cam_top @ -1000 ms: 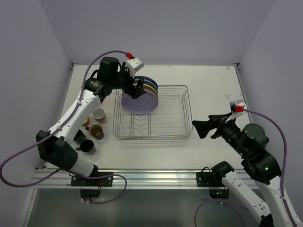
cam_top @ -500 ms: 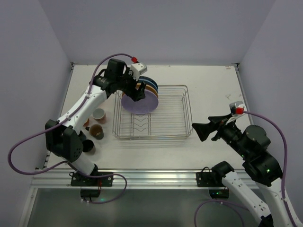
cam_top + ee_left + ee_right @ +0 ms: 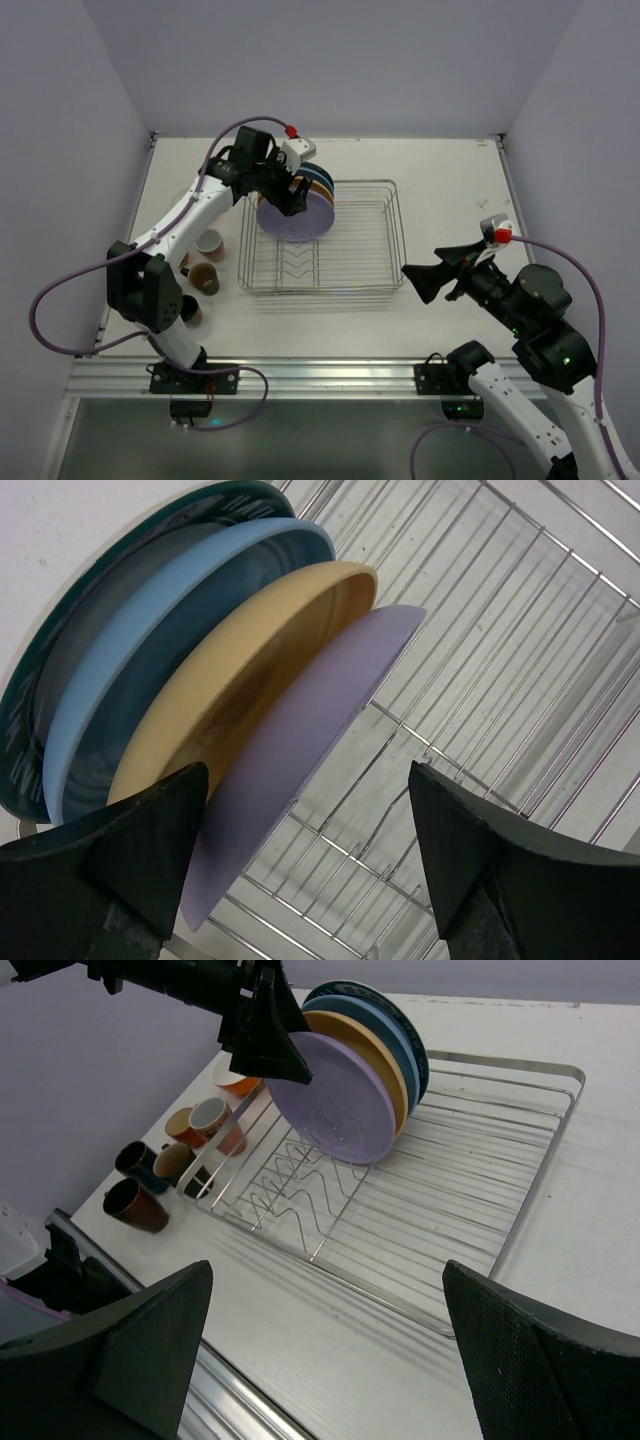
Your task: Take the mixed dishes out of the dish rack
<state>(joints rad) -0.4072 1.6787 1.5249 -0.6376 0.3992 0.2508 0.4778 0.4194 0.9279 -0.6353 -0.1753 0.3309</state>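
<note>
The dish rack [image 3: 365,250], a silver wire basket, holds a row of upright plates at its far left end. From the front these are lavender [image 3: 293,218], yellow [image 3: 250,670], blue [image 3: 150,650] and a dark one with a patterned rim [image 3: 50,660]. My left gripper [image 3: 288,192] is open at the top of the row. In the left wrist view the lavender plate's [image 3: 290,760] edge lies between the fingers, close to the left finger [image 3: 150,830]. My right gripper [image 3: 420,278] hangs open and empty off the rack's right end [image 3: 520,1190].
Several small cups stand on the table left of the rack: a pale one [image 3: 209,242], a brown one [image 3: 205,278] and a black one [image 3: 185,308]. Pale purple-grey walls close in the table on three sides. An aluminium rail [image 3: 320,375] runs along the near edge.
My left arm's elbow and shoulder have swung inward to the right, while its gripper has come down to the plates' top edge. The right gripper has barely moved.
</note>
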